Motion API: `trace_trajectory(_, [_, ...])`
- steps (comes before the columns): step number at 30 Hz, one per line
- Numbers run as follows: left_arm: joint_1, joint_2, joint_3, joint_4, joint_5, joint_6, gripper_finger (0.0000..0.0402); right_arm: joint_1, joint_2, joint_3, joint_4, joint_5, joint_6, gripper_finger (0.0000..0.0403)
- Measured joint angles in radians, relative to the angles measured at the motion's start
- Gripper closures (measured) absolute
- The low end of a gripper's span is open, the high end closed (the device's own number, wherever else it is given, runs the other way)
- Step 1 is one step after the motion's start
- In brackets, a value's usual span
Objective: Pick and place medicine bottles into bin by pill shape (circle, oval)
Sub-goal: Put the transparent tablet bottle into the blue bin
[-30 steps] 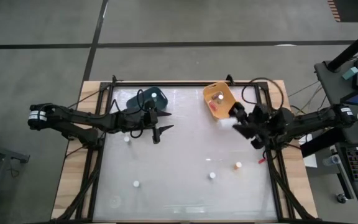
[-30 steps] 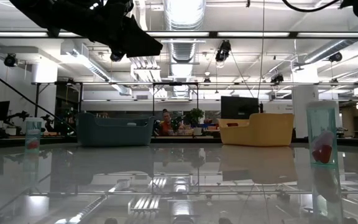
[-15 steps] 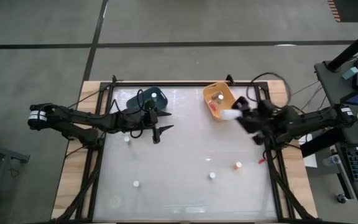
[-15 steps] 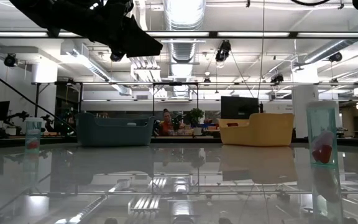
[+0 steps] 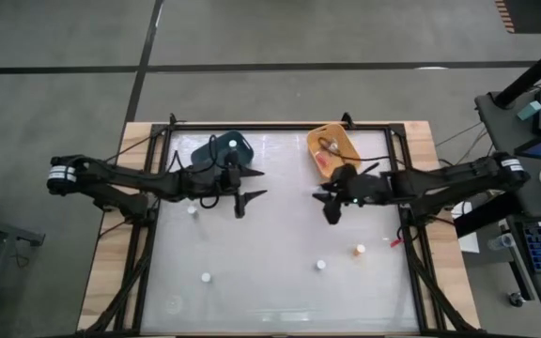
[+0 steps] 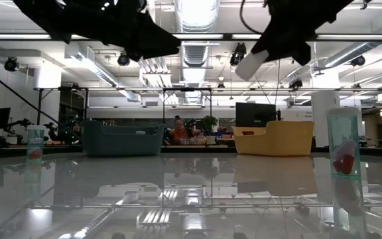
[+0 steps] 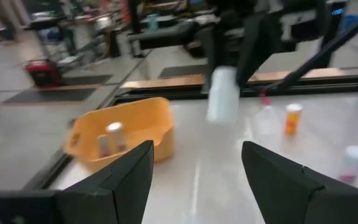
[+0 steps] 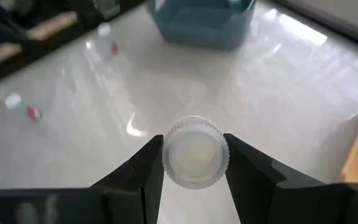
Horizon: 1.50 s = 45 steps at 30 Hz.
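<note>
My right gripper (image 5: 332,201) is over the middle of the table, shut on a small medicine bottle with a white round cap (image 8: 196,159). The bottle also shows in the left wrist view (image 7: 222,94) and the low view (image 6: 251,64). My left gripper (image 5: 244,198) hangs open and empty near the blue tub (image 5: 225,147). The yellow tub (image 5: 332,146) holds a bottle. Loose bottles stand upright on the table: one white-capped (image 5: 192,210), another (image 5: 205,278), a third (image 5: 319,266), and an orange one (image 5: 360,250). My right gripper pinches the bottle between its two fingers, which lie on opposite sides of its upper end by the cap (image 8: 166,163). The fingers come in slanted from the right, pointing toward the table's left and partly down, and the cap faces the wrist. The bottle hangs slightly tilted, lifted clear of the table.
A small red scrap (image 5: 394,242) lies near the table's right edge. The black frame rails (image 5: 411,263) run along the table's sides. The two arms' grippers are close to each other over the middle of the table.
My right gripper has swung from beside the yellow tub near the table's right edge toward the table's left, out over the middle. It has carried the bottle along, clear of the table. My left gripper has stayed about where it was.
</note>
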Motion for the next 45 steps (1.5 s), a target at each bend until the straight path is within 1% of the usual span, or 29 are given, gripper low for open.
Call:
trace_trajectory(2, [0.0, 0.042, 0.003, 0.046, 0.047, -0.022, 0.0173, -0.001, 0.043, 0.02, 0.001, -0.026, -0.005, 0.0264])
trace_trajectory(7, [0.0, 0.171, 0.04, 0.147, 0.135, -0.077, 0.0173, -0.006, 0.131, 0.091, -0.033, -0.029, -0.047, 0.0264])
trace_trajectory(12, [0.0, 0.296, 0.085, 0.223, 0.152, -0.109, 0.0173, -0.006, 0.202, 0.169, -0.069, -0.029, -0.095, 0.0264])
trace_trajectory(15, [0.0, 0.355, 0.125, 0.232, 0.181, -0.109, 0.0173, -0.006, 0.234, 0.211, -0.084, -0.03, -0.124, 0.0264])
trace_trajectory(19, [0.0, 0.405, 0.173, 0.231, 0.185, -0.109, 0.0173, -0.006, 0.271, 0.26, -0.121, -0.032, -0.151, 0.0264])
trace_trajectory(24, [0.0, 0.446, 0.208, 0.23, 0.189, -0.109, 0.0173, -0.006, 0.309, 0.309, -0.124, -0.042, -0.192, 0.0264])
trace_trajectory(29, [-0.001, 0.446, 0.209, 0.228, 0.19, -0.101, 0.0177, -0.006, 0.33, 0.341, -0.122, -0.054, -0.217, 0.0264])
trace_trajectory(32, [-0.002, 0.445, 0.209, 0.224, 0.19, -0.099, 0.0197, -0.006, 0.337, 0.347, -0.124, -0.055, -0.224, 0.0264])
trace_trajectory(36, [-0.001, 0.445, 0.209, 0.224, 0.191, -0.096, 0.0245, -0.006, 0.336, 0.346, -0.125, -0.056, -0.226, 0.0262])
trace_trajectory(39, [-0.003, 0.445, 0.209, 0.225, 0.194, -0.091, 0.0279, -0.006, 0.335, 0.346, -0.122, -0.065, -0.226, 0.0249])
trace_trajectory(45, [-0.001, 0.445, 0.21, 0.218, 0.191, -0.103, 0.0282, -0.007, 0.315, 0.344, -0.132, -0.05, -0.238, 0.0203])
